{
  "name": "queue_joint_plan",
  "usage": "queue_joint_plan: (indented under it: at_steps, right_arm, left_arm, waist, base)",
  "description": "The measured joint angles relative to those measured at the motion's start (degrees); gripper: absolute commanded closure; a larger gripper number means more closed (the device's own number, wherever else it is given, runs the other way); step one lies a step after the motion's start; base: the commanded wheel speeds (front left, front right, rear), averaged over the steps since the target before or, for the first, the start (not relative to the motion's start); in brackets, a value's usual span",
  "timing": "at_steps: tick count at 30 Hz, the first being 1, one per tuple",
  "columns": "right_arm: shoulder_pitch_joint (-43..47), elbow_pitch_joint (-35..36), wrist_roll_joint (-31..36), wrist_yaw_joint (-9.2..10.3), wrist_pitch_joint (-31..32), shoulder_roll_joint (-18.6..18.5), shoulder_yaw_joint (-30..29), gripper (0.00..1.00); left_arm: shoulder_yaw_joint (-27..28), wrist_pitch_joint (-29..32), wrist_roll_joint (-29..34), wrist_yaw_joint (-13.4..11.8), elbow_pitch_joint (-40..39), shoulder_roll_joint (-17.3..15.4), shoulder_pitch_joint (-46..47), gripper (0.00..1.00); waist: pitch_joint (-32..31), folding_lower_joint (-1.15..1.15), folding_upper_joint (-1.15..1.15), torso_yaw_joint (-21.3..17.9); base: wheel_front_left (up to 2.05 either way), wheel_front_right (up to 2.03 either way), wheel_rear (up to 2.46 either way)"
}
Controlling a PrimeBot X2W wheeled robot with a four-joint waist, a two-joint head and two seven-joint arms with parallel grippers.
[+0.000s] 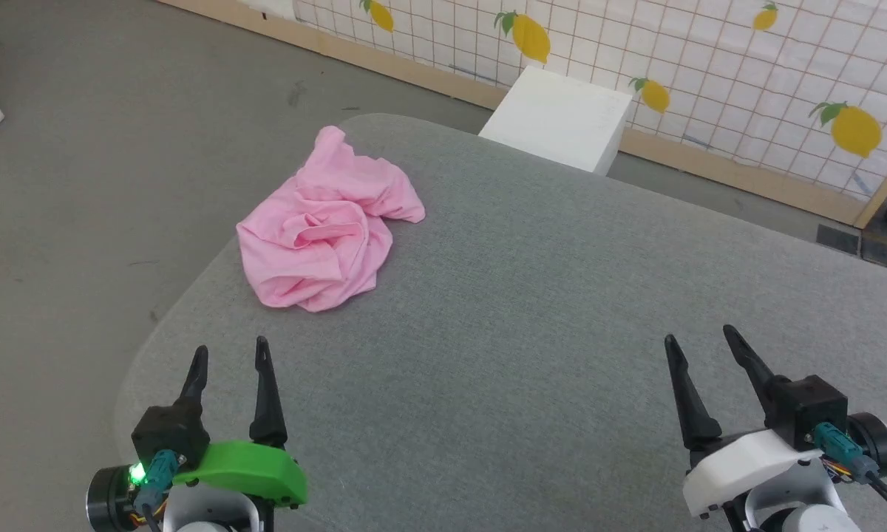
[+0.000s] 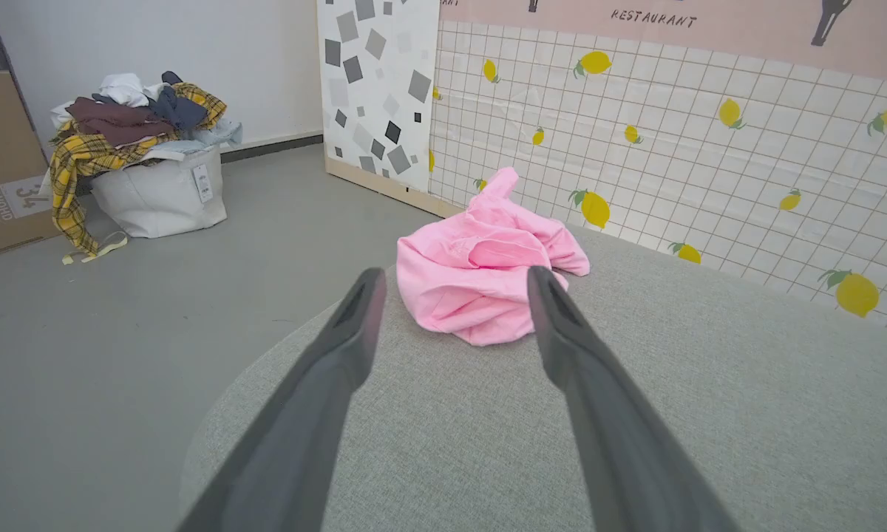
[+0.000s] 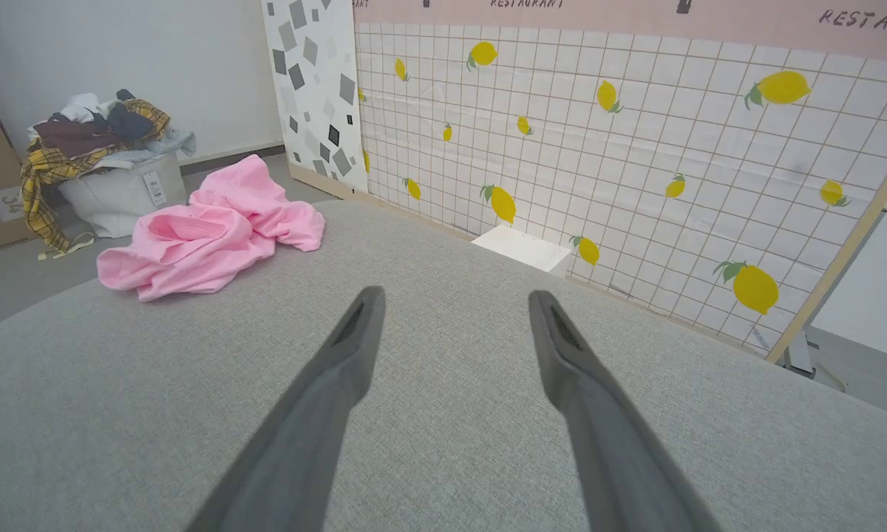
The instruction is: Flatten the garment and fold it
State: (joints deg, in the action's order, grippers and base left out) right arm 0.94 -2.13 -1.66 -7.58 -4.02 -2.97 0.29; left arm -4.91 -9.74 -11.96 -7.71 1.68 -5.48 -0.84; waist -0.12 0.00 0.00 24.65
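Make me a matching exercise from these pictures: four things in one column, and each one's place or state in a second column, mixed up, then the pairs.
Column one:
1. garment
2. left claw
3. right claw
4. white box

Column two:
A. beyond the far edge of the table
B. open, with a white cover behind it
C. crumpled on the table
D. open, with a green cover behind it

Pairs: 1-C; 2-D; 3-B; 4-A

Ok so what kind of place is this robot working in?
Probably a staged laundry-folding test room: a grey padded table with a crumpled pink garment, a printed lemon-tile backdrop, and a bag heaped with clothes.
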Motion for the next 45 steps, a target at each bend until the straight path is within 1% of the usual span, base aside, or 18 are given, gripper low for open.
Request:
queue_joint_plan:
  at_steps: [6, 22, 30, 34, 45]
  right_arm:
    - [0.00, -0.16, 0.09, 0.00, -0.12, 0.00, 0.25, 0.00]
    - [0.00, -0.18, 0.10, 0.00, -1.05, 0.01, 0.43, 0.00]
    - [0.00, -0.21, 0.09, 0.00, -1.56, 0.02, 0.47, 0.00]
    - [0.00, -0.23, 0.08, 0.00, -1.65, 0.02, 0.45, 0.00]
    - [-0.01, -0.25, -0.14, 0.00, -1.89, 0.05, 0.60, 0.00]
  left_arm:
    - [-0.77, -0.65, -0.47, -0.98, 0.34, -0.03, -0.04, 0.00]
    - [-2.63, -2.94, -1.90, -2.54, 1.67, -0.91, -0.32, 0.00]
    - [-3.74, -3.53, -3.31, -4.30, 1.52, -0.93, -0.43, 0.00]
    - [-3.80, -4.02, -4.27, -4.36, 1.92, -1.49, -0.49, 0.00]
    - [-3.90, -4.04, -4.94, -4.88, 2.09, -1.75, -0.54, 0.00]
  waist:
    - [0.00, 0.00, 0.00, 1.28]
    - [0.32, 0.00, 0.00, 4.90]
    - [0.53, 0.00, 0.00, 6.60]
    - [0.68, 0.00, 0.00, 7.42]
    - [1.13, 0.00, 0.00, 6.74]
  base:
    - [0.00, 0.00, 0.00]
    - [0.00, 0.00, 0.00]
    - [0.00, 0.00, 0.00]
    - [0.00, 0.00, 0.00]
    - [0.00, 0.00, 0.00]
